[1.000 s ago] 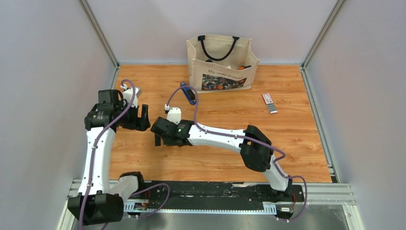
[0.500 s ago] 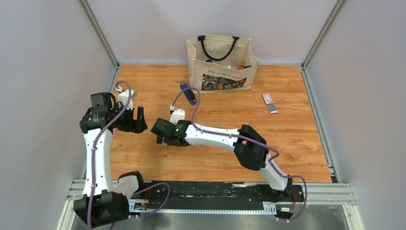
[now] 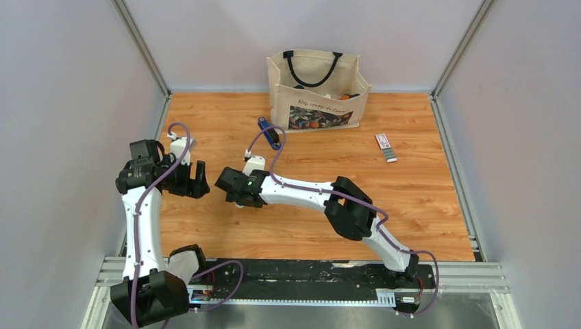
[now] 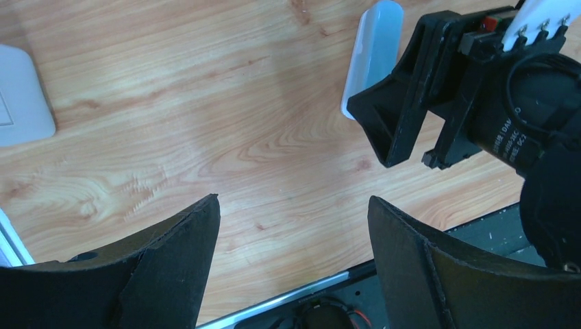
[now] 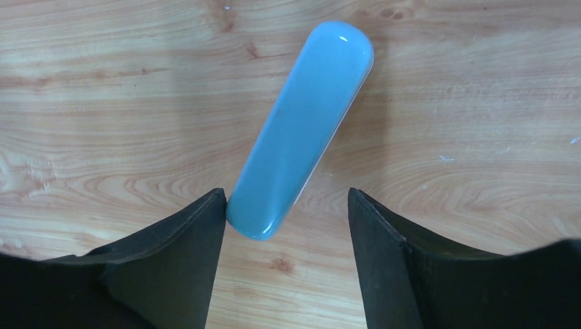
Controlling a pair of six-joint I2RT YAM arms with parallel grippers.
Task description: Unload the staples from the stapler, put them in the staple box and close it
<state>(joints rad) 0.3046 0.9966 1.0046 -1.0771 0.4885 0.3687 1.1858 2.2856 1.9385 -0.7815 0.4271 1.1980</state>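
The stapler (image 3: 269,133), dark blue with black parts, lies on the wooden table just in front of the bag, far from both grippers. Rows of grey staples show at the right of the table. My right gripper (image 5: 286,199) is open over a pale blue rounded stick-like tool (image 5: 301,127) lying flat. The tool's near end sits between the fingers and touches the left fingertip (image 5: 218,200). In the top view the right gripper (image 3: 229,197) hides this tool. My left gripper (image 4: 293,205) is open and empty at the left of the table (image 3: 199,179), facing the right gripper (image 4: 411,103).
A canvas tote bag (image 3: 316,89) with items inside stands at the back centre. A small white-and-red box with grey rows (image 3: 386,147) lies to the right. A flat white object (image 4: 20,96) sits at the left edge of the left wrist view. Walls close in both sides.
The right gripper's jaws have narrowed around the pale blue tool's end. The left arm has drawn back a little toward the near side, jaws still wide.
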